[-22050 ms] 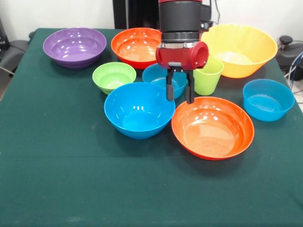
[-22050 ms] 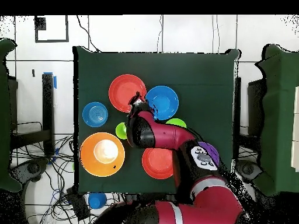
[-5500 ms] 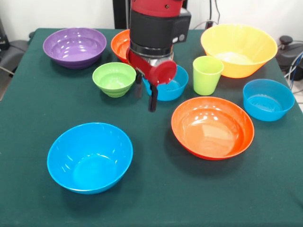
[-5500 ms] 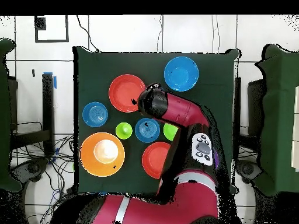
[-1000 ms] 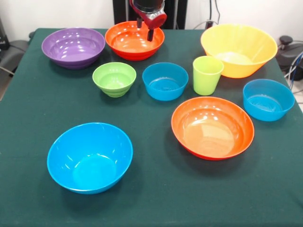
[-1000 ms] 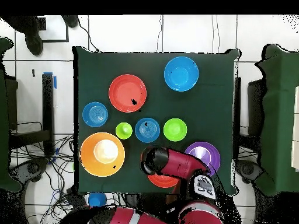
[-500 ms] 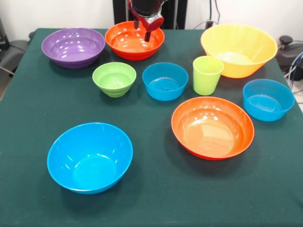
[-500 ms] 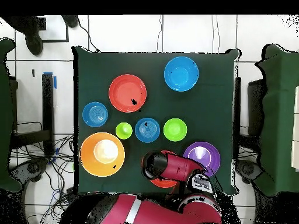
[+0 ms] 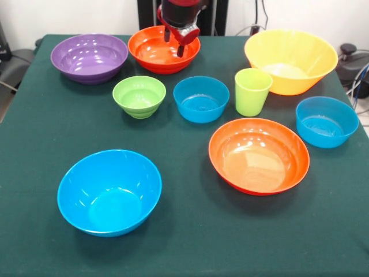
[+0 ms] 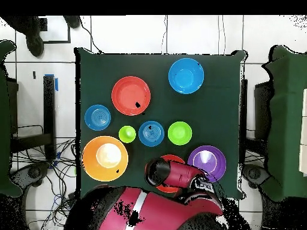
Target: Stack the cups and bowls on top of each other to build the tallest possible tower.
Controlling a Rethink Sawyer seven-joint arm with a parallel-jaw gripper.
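While the red and black gripper (image 9: pixel 174 45) hangs over the glossy red-orange plastic bowl at the far edge (image 9: pixel 164 51), its jaws stand wide apart and hold nothing. The bench (image 9: pixel 190 231) is covered with a dark green cloth, flat apart from a faint crease line across the near part. No stack stands: every bowl rests singly on the cloth, mouth up. The purple plastic bowl (image 9: pixel 89 56) sits just beside the far red-orange one, toward the picture's left. The small lime-green bowl (image 9: pixel 139 95), a mid-sized blue bowl (image 9: pixel 201 98) and the tapered lime-green plastic tumbler (image 9: pixel 252 91) form a row across the middle, the tumbler upright. The big yellow-orange bowl (image 9: pixel 291 60) is at the far right corner, a second small blue bowl (image 9: pixel 326 120) near the right edge, a wide red-orange bowl (image 9: pixel 259 154) near the centre right, and the largest blue bowl (image 9: pixel 109 191) well apart at the near left. In the overhead view, the white tiled floor (image 10: pixel 144 33) surrounds the bench, with cables (image 10: pixel 42 168) trailing beside it.
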